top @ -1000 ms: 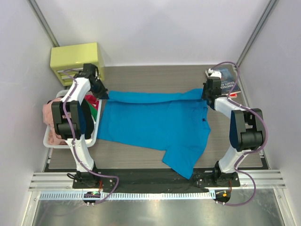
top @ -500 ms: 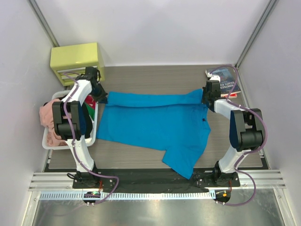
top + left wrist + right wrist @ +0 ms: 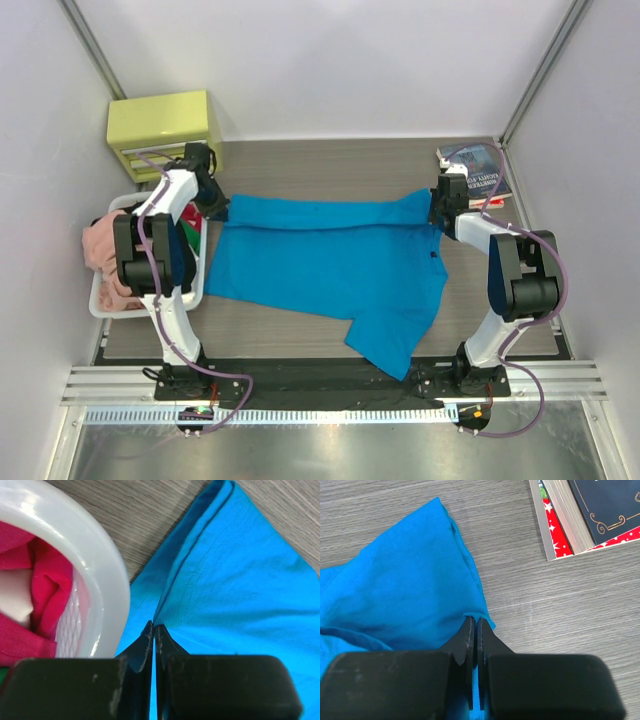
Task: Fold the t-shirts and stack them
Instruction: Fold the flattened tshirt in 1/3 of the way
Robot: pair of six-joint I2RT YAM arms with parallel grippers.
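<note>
**A:** Left wrist view first: our left gripper [image 3: 152, 632] has its fingers pressed together on the far edge of the turquoise t-shirt [image 3: 235, 595], just beside the white basket [image 3: 107, 587].

**B:** Our right gripper [image 3: 473, 627] pinches the opposite corner the same way, near the books [image 3: 580, 510]. The shirt lies spread on the table [image 3: 545, 610] between our arms.

**A:** We judge both bites thin. If we pull unevenly, one corner could slip free.

**B:** Or we snag cloth on the basket rim and spoil the fold.
</note>
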